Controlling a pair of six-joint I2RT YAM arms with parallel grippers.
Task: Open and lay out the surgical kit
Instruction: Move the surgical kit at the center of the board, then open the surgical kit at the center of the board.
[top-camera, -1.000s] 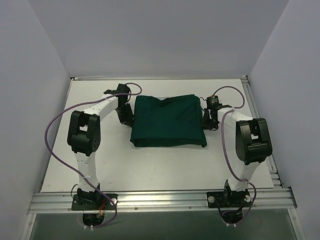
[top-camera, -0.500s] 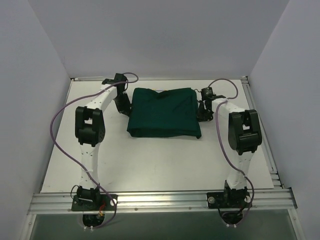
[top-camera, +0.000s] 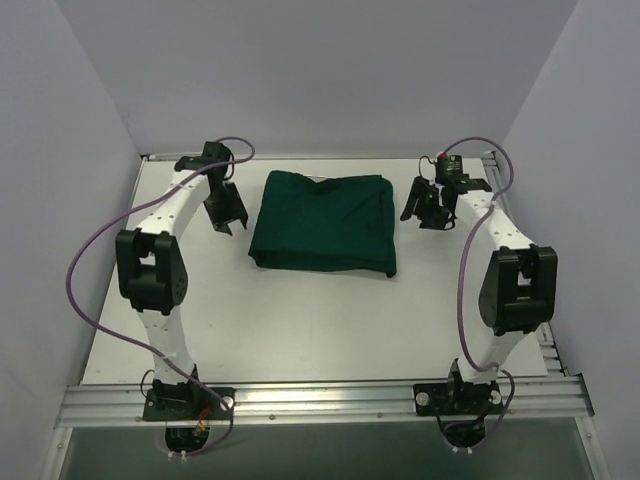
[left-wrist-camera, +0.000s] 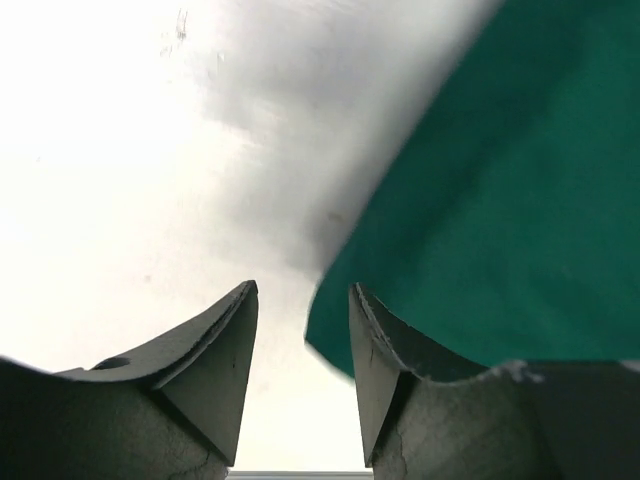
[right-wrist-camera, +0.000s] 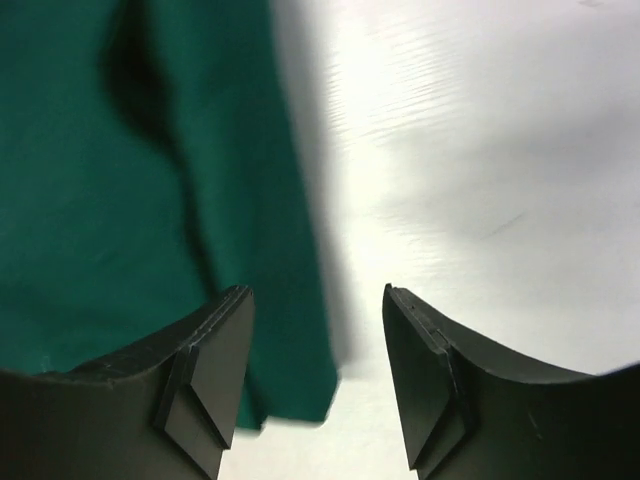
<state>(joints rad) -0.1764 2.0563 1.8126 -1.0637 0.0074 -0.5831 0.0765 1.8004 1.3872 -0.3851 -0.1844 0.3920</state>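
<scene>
**Top view.** The drape (top-camera: 322, 222), dark green, lies folded in a rough rectangle on the white tabletop (top-camera: 300, 330), toward 12 o'clock of centre. A crease runs across its far edge. The left tool (top-camera: 225, 208) hangs at the drape's 9 o'clock, near the far corner and apart from the cloth. The right tool (top-camera: 425, 205) hangs at the drape's 3 o'clock, also apart from the cloth. Jaw spacing is too small to judge from this view.

**Left wrist view.** The left tool (left-wrist-camera: 300, 340) has its jaws apart and nothing is pinched between them. The drape (left-wrist-camera: 500, 200) fills the picture from 1 to 4 o'clock. One corner of it shows below the gap, beside the right-hand finger. Bare tabletop (left-wrist-camera: 120, 150) takes the rest. The picture is blurred, so contact with the cloth cannot be told.

**Right wrist view.** The right tool (right-wrist-camera: 318, 350) has its jaws apart with nothing clamped. The drape (right-wrist-camera: 80, 250) covers 8 to 12 o'clock, with a dark fold line running down it. Its edge passes under the left-hand finger and partly into the gap. Bare tabletop (right-wrist-camera: 480, 150) lies at 1 to 4 o'clock.
</scene>
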